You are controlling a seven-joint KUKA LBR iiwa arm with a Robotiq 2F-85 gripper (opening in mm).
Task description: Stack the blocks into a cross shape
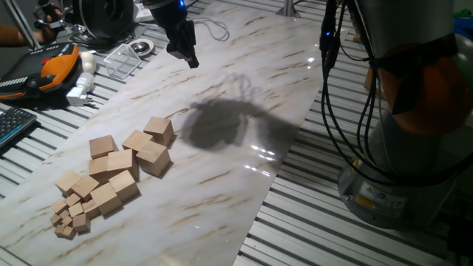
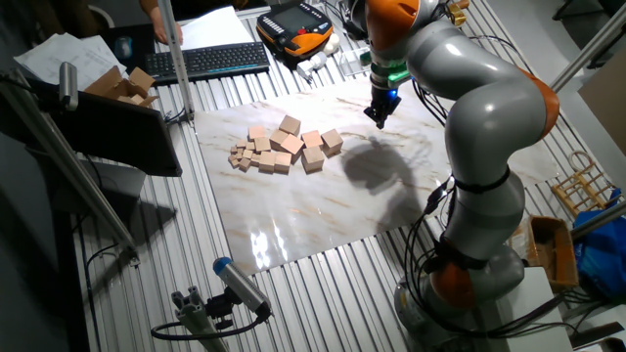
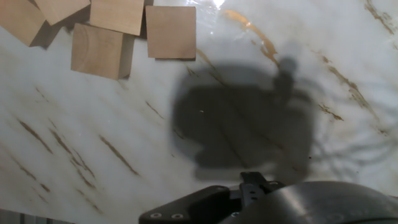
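Several tan wooden blocks [image 1: 154,157] lie in a loose pile on the left of the marble board [image 1: 244,89], none stacked on another; one block [image 1: 159,129] sits at the pile's far end. The other fixed view shows the blocks [image 2: 289,147] in the same cluster. My gripper [image 1: 191,58] hangs high above the board, well behind and to the right of the pile, fingers together with nothing between them. It also appears in the other fixed view, gripper [image 2: 380,117] right of the pile. In the hand view, blocks [image 3: 171,31] fill the top left corner.
Much smaller wooden cubes [image 1: 66,220] lie at the pile's near left end. An orange teach pendant [image 1: 55,63], a keyboard [image 1: 11,125] and a clear plastic box [image 1: 122,59] lie off the board's left. The robot base [image 1: 399,162] and cables stand to the right.
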